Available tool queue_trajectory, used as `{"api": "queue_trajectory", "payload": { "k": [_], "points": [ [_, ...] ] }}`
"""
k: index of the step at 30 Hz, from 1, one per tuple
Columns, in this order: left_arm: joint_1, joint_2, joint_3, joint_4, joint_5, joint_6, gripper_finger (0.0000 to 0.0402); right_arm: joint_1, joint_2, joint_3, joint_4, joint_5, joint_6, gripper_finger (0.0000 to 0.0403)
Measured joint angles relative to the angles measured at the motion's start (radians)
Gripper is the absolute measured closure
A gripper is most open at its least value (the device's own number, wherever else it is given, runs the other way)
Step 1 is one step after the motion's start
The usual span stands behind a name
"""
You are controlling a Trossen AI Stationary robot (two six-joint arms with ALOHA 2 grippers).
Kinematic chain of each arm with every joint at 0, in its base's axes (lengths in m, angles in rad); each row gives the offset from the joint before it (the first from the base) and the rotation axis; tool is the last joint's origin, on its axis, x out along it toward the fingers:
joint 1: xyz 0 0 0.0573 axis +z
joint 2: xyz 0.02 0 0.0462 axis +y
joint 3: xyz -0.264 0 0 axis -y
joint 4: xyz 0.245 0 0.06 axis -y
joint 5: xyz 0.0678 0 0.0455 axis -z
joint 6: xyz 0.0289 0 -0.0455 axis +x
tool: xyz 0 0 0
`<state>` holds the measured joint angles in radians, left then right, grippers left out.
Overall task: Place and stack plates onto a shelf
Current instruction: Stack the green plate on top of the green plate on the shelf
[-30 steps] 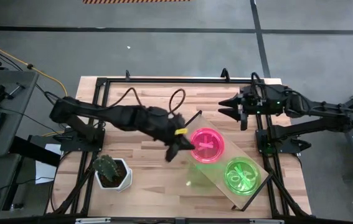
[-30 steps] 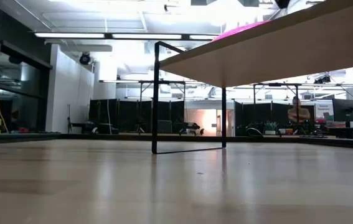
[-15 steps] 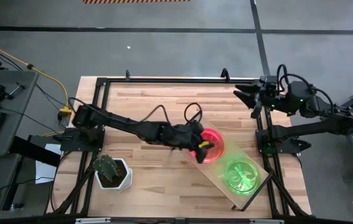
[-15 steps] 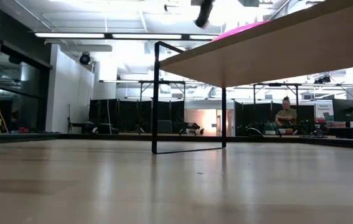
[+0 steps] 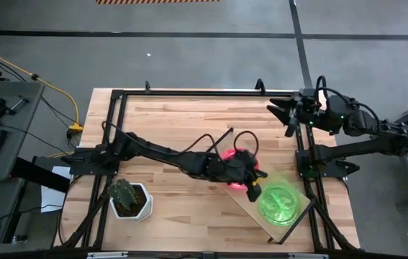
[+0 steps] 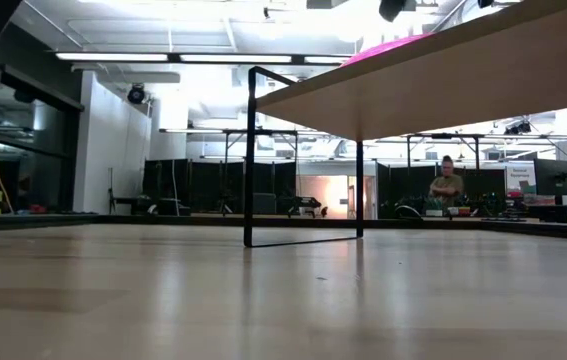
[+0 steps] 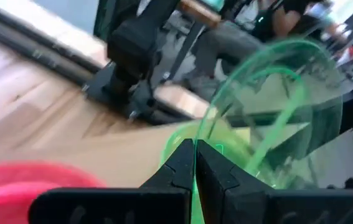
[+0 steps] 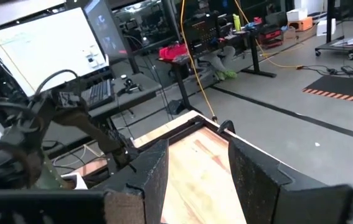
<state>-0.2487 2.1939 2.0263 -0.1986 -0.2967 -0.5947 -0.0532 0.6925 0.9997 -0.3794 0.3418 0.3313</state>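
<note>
The shelf (image 5: pixel 245 206) is a light-wood board lying slantwise on the table's right half; the low view shows its underside (image 6: pixel 443 75). On it lie neon pink plates (image 5: pixel 240 155) (image 7: pixel 14 180) and, nearer the near end, green plates (image 5: pixel 280 203). My left gripper (image 5: pixel 252 190) (image 7: pixel 195 155) reaches across the pink plates to the edge of the green ones and is shut on a green plate (image 7: pixel 276 93). My right gripper (image 5: pixel 287 115) (image 8: pixel 198 168) waits open above the table's far right corner. My left gripper pinches the green plate by its rim (image 7: pixel 205 132) between its two fingers (image 7: pixel 179 165). The translucent plate stands tilted up beyond the fingertips, over the green plates on the shelf. Whether its lower edge touches them I cannot tell.
A white pot with a cactus (image 5: pixel 128 198) stands near the table's near left corner. Black frame rails (image 5: pixel 117 129) run along the table's sides. The shelf's thin black wire leg stands on the tabletop. A person (image 6: pixel 448 185) shows far off in the room.
My left arm has stretched out from the left side of the pink plates, across them, toward the green plates at the shelf's near end. My right gripper has drawn back toward the table's far right corner.
</note>
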Motion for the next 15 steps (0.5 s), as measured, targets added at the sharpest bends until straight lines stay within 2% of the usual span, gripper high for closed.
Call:
{"api": "queue_trajectory", "payload": {
  "k": [5,10,15],
  "points": [
    [-0.014,0.067,0.073,0.013,-0.06,0.055,0.0401,0.0,0.0,0.0,-0.015,0.006,0.0,0.0252],
    [-0.022,0.093,0.074,0.025,-0.111,0.113,0.0401,0.0,0.0,0.0,-0.031,0.016,0.002,0.0252],
    [-0.029,0.111,0.073,0.032,-0.109,0.161,0.0401,0.0,0.0,0.0,-0.033,0.025,0.003,0.0252]
  ]
}}
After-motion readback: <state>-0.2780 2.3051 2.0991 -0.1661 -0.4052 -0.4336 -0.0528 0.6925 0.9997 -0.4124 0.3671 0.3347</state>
